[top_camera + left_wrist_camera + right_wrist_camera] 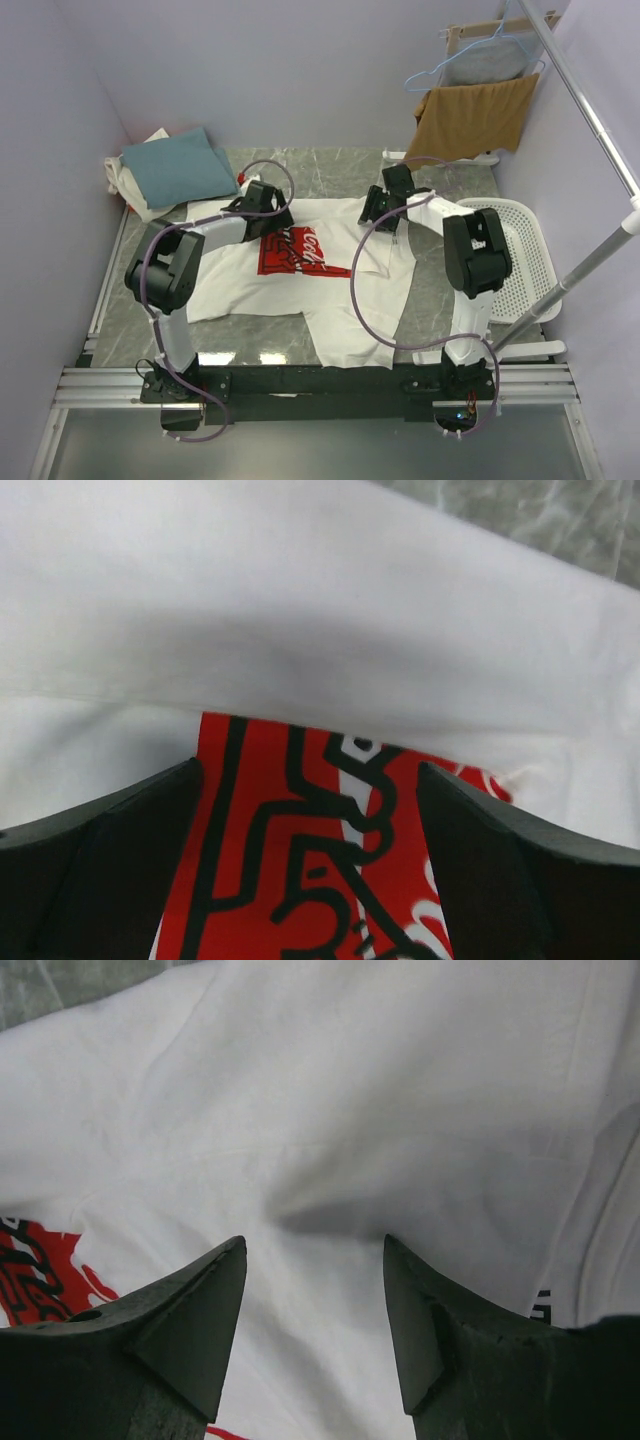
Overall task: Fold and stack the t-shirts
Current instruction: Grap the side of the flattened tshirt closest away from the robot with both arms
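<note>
The white t-shirt [300,285] with the red print lies mid-frame, its top edge apparently folded down. My left gripper [308,768] and right gripper [314,1240] hover over that fold, both spread and empty. Next, I judge, comes gripping a side for another fold.

I get a bright, evenly lit overhead view, faint sheen on the counter [330,170]; wrist views look soft, gentle shadows crossing the white t-shirt [300,610].
</note>
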